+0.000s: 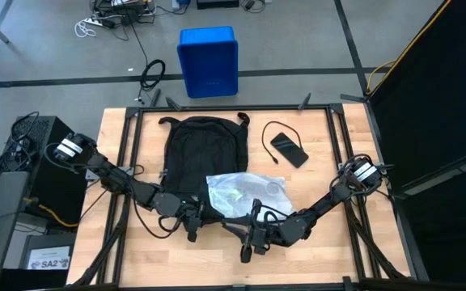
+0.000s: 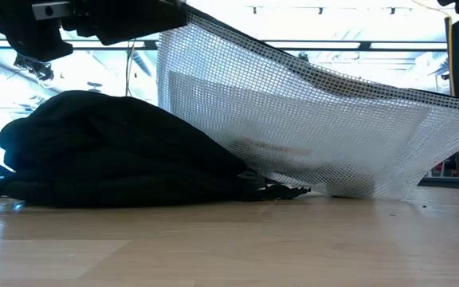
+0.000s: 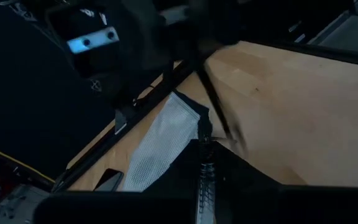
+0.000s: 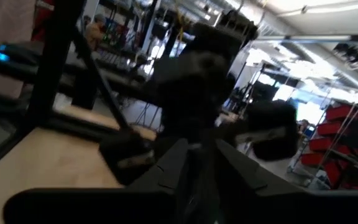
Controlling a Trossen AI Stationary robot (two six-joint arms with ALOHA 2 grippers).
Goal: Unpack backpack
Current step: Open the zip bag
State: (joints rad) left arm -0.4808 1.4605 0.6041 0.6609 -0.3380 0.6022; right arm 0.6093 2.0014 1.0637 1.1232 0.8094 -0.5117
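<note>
- The backpack (image 1: 190, 158) lies flat on the desk (image 1: 330, 250), slightly toward 12 o'clock of its centre.
- A white mesh pouch (image 1: 245, 194) overlaps the backpack's 4 o'clock corner.
- The left gripper (image 1: 191, 224), jaws clenched, is at the backpack's 6 o'clock edge.
- The right gripper (image 1: 253, 234) is at the pouch's 6 o'clock edge; I cannot tell its jaws.

The wooden table (image 1: 314, 250) carries the backpack (image 1: 191, 153), mesh pouch (image 1: 245, 194) and phone (image 1: 289, 149)
</note>
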